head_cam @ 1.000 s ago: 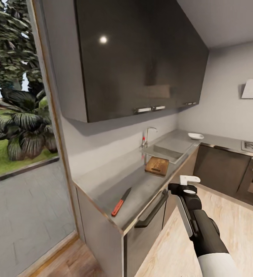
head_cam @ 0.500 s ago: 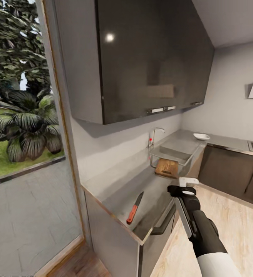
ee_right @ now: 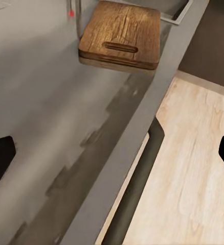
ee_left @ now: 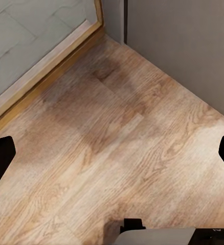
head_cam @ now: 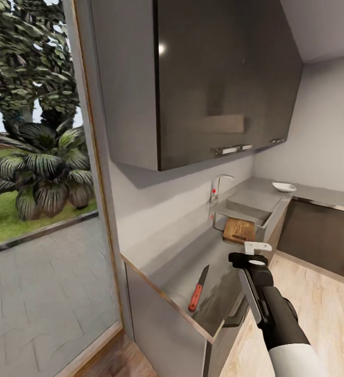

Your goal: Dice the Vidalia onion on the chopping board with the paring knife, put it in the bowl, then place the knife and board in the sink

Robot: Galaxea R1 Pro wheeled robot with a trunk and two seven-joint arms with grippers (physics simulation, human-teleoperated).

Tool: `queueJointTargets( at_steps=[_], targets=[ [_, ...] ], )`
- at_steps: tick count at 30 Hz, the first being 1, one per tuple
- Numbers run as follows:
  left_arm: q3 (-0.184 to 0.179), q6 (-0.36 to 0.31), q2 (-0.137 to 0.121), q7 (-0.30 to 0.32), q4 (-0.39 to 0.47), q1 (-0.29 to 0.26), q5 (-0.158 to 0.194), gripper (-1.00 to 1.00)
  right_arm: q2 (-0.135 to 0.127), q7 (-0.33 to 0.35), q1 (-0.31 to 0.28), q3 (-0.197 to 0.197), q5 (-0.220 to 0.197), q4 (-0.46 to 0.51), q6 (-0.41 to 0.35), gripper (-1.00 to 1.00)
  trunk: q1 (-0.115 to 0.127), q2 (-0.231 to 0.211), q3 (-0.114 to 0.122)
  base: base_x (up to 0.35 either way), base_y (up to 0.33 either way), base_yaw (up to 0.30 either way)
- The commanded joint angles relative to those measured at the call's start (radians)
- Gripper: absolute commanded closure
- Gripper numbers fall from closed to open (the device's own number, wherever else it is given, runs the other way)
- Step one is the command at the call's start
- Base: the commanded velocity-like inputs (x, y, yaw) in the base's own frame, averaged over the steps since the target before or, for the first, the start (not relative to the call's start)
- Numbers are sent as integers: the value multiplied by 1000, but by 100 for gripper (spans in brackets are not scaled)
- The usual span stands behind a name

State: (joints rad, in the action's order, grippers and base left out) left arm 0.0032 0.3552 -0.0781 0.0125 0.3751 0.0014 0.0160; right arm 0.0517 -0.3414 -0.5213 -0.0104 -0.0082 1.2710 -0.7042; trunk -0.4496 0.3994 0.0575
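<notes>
The paring knife [head_cam: 198, 289], red handle and dark blade, lies on the grey countertop [head_cam: 177, 267] near its front corner. Farther along, the wooden chopping board [head_cam: 239, 230] [ee_right: 119, 35] rests beside the sink [head_cam: 247, 208], its slot handle toward me. A chrome tap [head_cam: 218, 184] stands behind the basin. The white bowl [head_cam: 284, 186] sits on the far countertop. The Vidalia onion is hidden. My right gripper [head_cam: 256, 247] [ee_right: 112, 153] hovers open over the counter's front edge, short of the board. My left gripper [ee_left: 112, 155] is open, low above the floor, holding nothing.
Dark wall cabinets [head_cam: 219, 78] hang over the counter. A glass door [head_cam: 35, 209] to a garden stands at the left. A dark bar handle [ee_right: 137, 189] runs below the counter edge. Light wood floor [head_cam: 308, 293] stretches to the right, with more cabinets [head_cam: 318, 230] at the far corner.
The camera has moved nearer along the counter, so knife, board and sink have shifted right and lower in the picture. My right arm holds the same pose, gripper still open.
</notes>
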Motion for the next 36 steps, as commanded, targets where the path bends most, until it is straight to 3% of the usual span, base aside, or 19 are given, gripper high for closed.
queueJointTargets(
  at_steps=[1, 5, 11, 12, 14, 15, 16, 17, 22, 24, 29, 31, 36],
  targets=[
    [0, 2, 0, 1, 0, 0, 2, -100, -1, -3, 0, -4, -1, 1, -4, -100, 0, 1, 0, 5, 7, 0],
    [-1, 2, 0, 1, -1, 0, 1, -100, -5, -20, -7, -13, -1, 1, -5, -100, 0, 1, 0, 2, 4, 0],
    [-2, 2, 2, 1, -10, 0, 1, -100, -7, -86, -101, -17, -2, -28, -8, -100, 0, 1, 0, 0, 0, 0],
    [-2, 2, 2, 1, -15, 0, 0, -100, -7, -93, -155, -17, -2, -78, -10, -100, 0, 1, 0, 0, 0, 0],
    [-2, 2, 3, 1, -17, 0, 0, -100, -7, -95, -207, -17, -2, -142, -10, -100, 0, 1, 0, 0, 0, 0],
    [-2, 2, 3, 1, -18, 0, -1, -100, -7, -96, -290, -17, -2, -247, -10, -100, 0, 1, 0, 0, 0, 0],
    [-2, 2, 3, 1, -18, 0, -1, -100, -7, -97, -313, -17, -2, -274, -9, -100, 0, 1, 0, 0, 0, 0],
    [-2, 2, 3, 1, -19, 0, -1, -100, -8, -97, -381, -17, -2, -353, -7, -100, 0, 1, 0, 0, 0, 0],
    [-2, 2, 3, 1, -19, 0, -1, -100, -10, -97, -529, -26, -2, -534, -1, -100, 0, 1, 0, 0, 0, 0],
    [-2, 2, 3, 1, -19, 0, -1, -100, -19, -97, -590, -54, -3, -617, 2, -100, 0, 1, 0, 0, 0, 0],
    [-2, 2, 3, 1, -19, 0, -1, -100, -42, -96, -671, -140, -4, -748, 22, -100, 0, 1, 0, 0, 0, 0],
    [-2, 2, 3, 1, -19, 0, -1, -100, -55, -96, -683, -154, -5, -776, 47, -100, 0, 1, 0, 0, 0, 0],
    [-2, 2, 3, 1, -19, 0, -1, -100, -60, -96, -690, -178, -5, -814, 97, -100, 0, 1, 0, 69, -25, 0]
  ],
)
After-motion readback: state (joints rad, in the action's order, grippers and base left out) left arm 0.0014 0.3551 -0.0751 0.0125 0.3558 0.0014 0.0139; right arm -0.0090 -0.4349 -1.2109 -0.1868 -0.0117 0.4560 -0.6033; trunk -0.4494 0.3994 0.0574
